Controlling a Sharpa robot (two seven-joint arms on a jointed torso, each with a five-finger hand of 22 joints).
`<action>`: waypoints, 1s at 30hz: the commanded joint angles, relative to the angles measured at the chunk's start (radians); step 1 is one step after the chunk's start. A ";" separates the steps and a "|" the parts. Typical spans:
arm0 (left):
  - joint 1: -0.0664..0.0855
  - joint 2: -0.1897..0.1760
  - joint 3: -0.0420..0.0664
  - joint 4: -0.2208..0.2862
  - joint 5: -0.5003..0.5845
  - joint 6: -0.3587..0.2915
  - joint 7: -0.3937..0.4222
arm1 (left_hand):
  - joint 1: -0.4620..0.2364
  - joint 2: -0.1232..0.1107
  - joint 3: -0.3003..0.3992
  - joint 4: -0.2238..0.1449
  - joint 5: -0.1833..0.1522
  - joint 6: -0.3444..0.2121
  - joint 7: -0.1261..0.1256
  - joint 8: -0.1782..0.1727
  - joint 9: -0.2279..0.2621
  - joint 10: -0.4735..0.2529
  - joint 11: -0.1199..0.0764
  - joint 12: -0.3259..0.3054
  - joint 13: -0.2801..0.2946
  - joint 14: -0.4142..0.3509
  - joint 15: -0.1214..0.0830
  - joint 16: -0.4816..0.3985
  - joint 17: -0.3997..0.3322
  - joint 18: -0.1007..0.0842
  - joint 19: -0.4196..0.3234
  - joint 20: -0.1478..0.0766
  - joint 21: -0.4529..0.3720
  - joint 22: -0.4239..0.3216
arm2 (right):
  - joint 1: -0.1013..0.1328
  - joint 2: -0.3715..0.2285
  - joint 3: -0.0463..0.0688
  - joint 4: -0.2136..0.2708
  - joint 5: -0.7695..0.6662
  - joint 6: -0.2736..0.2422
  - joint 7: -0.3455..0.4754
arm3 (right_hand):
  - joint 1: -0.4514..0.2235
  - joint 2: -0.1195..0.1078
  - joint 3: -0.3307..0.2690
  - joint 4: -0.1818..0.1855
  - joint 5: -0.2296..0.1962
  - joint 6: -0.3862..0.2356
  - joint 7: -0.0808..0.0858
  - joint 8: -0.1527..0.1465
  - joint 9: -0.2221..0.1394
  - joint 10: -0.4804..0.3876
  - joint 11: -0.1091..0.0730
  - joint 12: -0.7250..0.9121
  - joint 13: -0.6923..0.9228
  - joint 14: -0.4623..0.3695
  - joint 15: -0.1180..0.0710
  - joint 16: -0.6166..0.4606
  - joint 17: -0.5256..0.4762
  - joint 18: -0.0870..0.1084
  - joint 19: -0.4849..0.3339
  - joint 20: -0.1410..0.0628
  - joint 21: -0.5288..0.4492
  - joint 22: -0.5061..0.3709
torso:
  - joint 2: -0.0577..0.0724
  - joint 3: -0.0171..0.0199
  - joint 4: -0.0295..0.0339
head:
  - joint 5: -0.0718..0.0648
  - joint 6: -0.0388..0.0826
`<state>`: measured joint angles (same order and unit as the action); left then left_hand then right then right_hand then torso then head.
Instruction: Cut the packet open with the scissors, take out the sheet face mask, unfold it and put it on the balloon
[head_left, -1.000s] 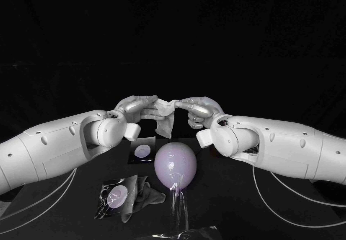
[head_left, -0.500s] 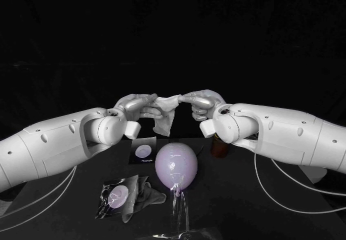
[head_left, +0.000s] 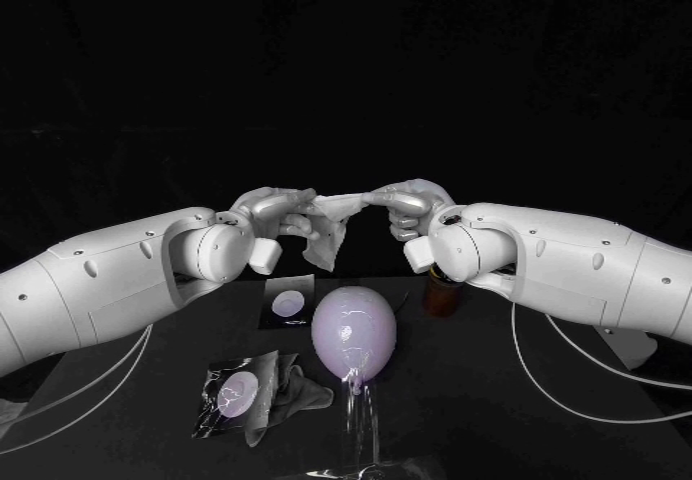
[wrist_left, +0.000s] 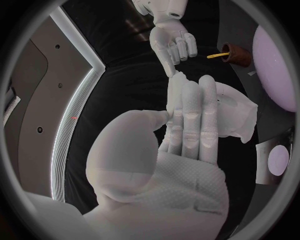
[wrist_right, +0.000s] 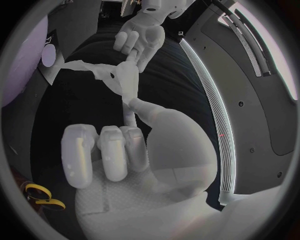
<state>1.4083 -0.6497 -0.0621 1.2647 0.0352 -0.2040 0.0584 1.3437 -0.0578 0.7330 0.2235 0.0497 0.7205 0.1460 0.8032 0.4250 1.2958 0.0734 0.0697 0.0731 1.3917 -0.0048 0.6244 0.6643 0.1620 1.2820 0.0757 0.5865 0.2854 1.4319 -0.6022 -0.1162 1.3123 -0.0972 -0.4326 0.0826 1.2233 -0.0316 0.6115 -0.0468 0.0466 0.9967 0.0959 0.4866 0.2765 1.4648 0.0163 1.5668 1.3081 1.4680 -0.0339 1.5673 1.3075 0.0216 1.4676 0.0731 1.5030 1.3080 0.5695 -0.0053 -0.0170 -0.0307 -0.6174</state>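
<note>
The white sheet mask (head_left: 333, 226) hangs in the air behind and above the pale purple balloon (head_left: 353, 331). My left hand (head_left: 273, 212) pinches its left top corner and my right hand (head_left: 408, 207) pinches its right top corner, so the top edge is stretched between them. In the left wrist view the mask (wrist_left: 241, 112) drapes past my left hand's fingers (wrist_left: 191, 115), with the right hand (wrist_left: 174, 42) beyond. The right wrist view shows the mask (wrist_right: 107, 76) running from my right hand (wrist_right: 122, 146) to the left hand (wrist_right: 141, 36). The cut packet (head_left: 238, 392) lies front left.
A second packet (head_left: 287, 302) lies flat left of the balloon. A brown holder (head_left: 443, 297) stands to its right, with yellow-handled scissors (wrist_left: 219, 55) in it. The balloon sits on a clear stand (head_left: 361, 425) near the front edge.
My right hand has drawn a little away from my left, pulling the mask's top edge wider. The right arm has shifted, uncovering the brown holder.
</note>
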 joint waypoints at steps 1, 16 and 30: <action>0.003 0.005 0.001 -0.002 -0.016 -0.003 -0.041 | 0.000 -0.006 0.005 -0.001 0.000 -0.008 0.001 0.002 -0.002 -0.010 0.004 -0.004 -0.002 -0.007 0.002 0.014 0.006 0.014 -0.008 0.002 0.012 0.009 | 0.002 0.003 0.001 0.000 -0.016 0.012 -0.007 | 0.001 0.013 0.005 0.002 0.002 0.004 -0.013 0.022 0.086 0.106 -0.005 0.004 0.263 0.103 -0.008 0.003 0.263 -0.001 0.056 -0.005 -0.006 0.236 | 0.000 -0.0007 0.0008 | 0.002 0.005; 0.004 0.011 0.001 -0.003 -0.016 0.063 -0.012 | -0.068 -0.052 -0.075 0.055 -0.001 -0.106 0.058 -0.098 -0.066 -0.115 0.052 -0.003 -0.005 -0.120 0.045 0.054 0.004 0.009 -0.116 0.037 0.048 0.050 | 0.004 0.012 0.001 0.007 -0.016 0.006 0.000 | -0.003 0.013 0.008 0.000 0.002 0.003 -0.013 0.024 0.089 0.106 -0.005 0.004 0.263 0.103 -0.009 0.003 0.263 -0.001 0.056 -0.006 -0.007 0.235 | 0.001 -0.0016 0.0017 | 0.005 0.013; 0.000 0.019 -0.004 -0.017 -0.029 0.057 0.020 | -0.019 -0.069 -0.132 0.016 0.000 -0.229 0.070 -0.130 -0.089 -0.131 0.061 0.000 -0.005 -0.142 0.052 0.067 -0.021 0.019 -0.140 0.053 0.061 0.061 | 0.004 0.016 0.001 0.008 -0.006 -0.023 0.028 | -0.005 0.013 0.010 -0.001 0.002 0.003 -0.013 0.025 0.090 0.106 -0.005 0.004 0.263 0.103 -0.009 0.003 0.263 -0.001 0.055 -0.006 -0.007 0.235 | 0.001 -0.0007 0.0007 | 0.005 0.014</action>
<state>1.4076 -0.6336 -0.0673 1.2467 0.0184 -0.1674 0.0449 1.3169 -0.1278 0.6025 0.2425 0.0545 0.4963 0.1593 0.6684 0.3342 1.1684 0.1359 0.0659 0.0671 1.2569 0.0464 0.6881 0.6443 0.1679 1.1487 0.1303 0.6437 0.3446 1.4357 -0.5877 -0.1162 1.3198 -0.1032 -0.4438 0.0836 1.2197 -0.0274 0.6168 -0.0469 0.0437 0.9949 0.0941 0.4920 0.2765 1.4647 0.0165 1.5669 1.3080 1.4655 -0.0385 1.5673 1.3073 0.0216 1.4641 0.0735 1.5004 1.3075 0.5702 -0.0061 -0.0157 -0.0246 -0.6031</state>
